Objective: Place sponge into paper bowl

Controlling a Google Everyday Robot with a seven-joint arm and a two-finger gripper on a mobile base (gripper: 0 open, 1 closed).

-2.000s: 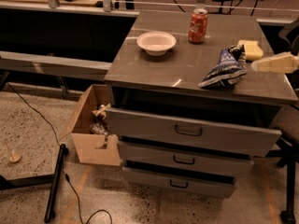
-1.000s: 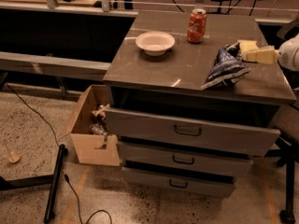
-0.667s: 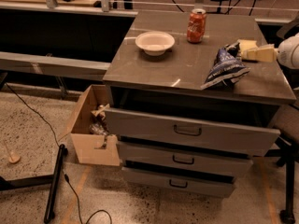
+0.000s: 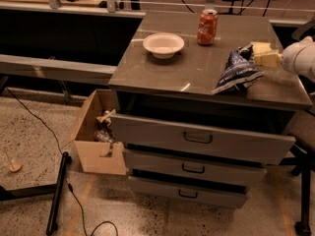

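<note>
The sponge (image 4: 261, 47) is a small pale yellow block at the right rear of the cabinet top (image 4: 192, 70), just behind the snack bag. My gripper (image 4: 264, 59) reaches in from the right edge, its white wrist behind it. Its tip is right at the sponge's near side, touching or almost touching it. The white paper bowl (image 4: 163, 44) stands empty at the left rear of the top, well to the left of the gripper.
An orange-red soda can (image 4: 207, 27) stands upright between bowl and sponge at the back. A dark blue and white snack bag (image 4: 237, 70) lies just left of the gripper. The drawers (image 4: 197, 136) are pulled partly out. A cardboard box (image 4: 96, 132) sits on the floor at the left.
My gripper has moved farther back by the sponge, then held nearly still. The bag has shifted slightly right; sponge, can and bowl have not moved.
</note>
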